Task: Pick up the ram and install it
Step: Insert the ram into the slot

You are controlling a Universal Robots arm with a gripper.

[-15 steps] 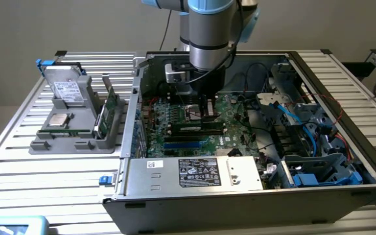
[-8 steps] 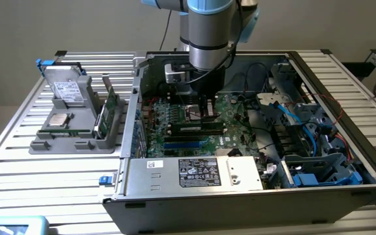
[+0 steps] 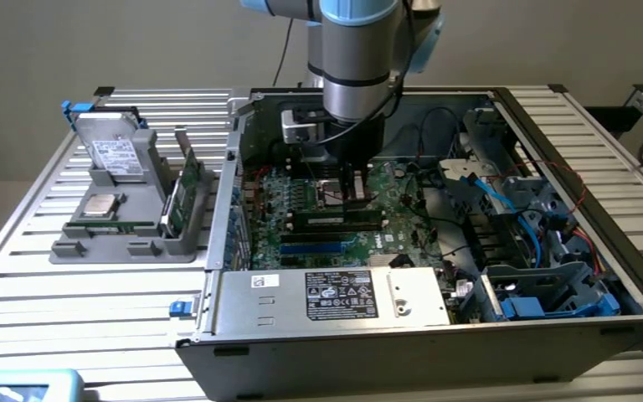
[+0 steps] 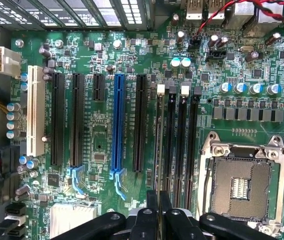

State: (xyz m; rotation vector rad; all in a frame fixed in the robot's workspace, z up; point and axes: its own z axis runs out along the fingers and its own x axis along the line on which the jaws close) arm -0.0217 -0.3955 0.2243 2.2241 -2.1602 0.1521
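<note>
The ram [image 4: 158,150] is seen edge-on as a thin dark strip lying along the leftmost of the black memory slots [image 4: 181,140], beside the empty CPU socket [image 4: 239,185]. My gripper [image 4: 158,197] is shut around its middle, with the two black fingers [image 4: 152,210] pressed close on either side. In the exterior view the gripper [image 3: 353,199] reaches straight down into the open computer case [image 3: 232,251]. The ram [image 3: 333,220] lies level and low over the green motherboard [image 3: 400,243]. Whether it is seated in the slot I cannot tell.
A grey holder [image 3: 131,226] on the slatted table at the exterior view's left carries a hard drive, a CPU and upright green boards [image 3: 187,197]. The power supply [image 3: 338,295] fills the case's front. Loose cables [image 3: 489,193] and drive bays crowd the exterior view's right.
</note>
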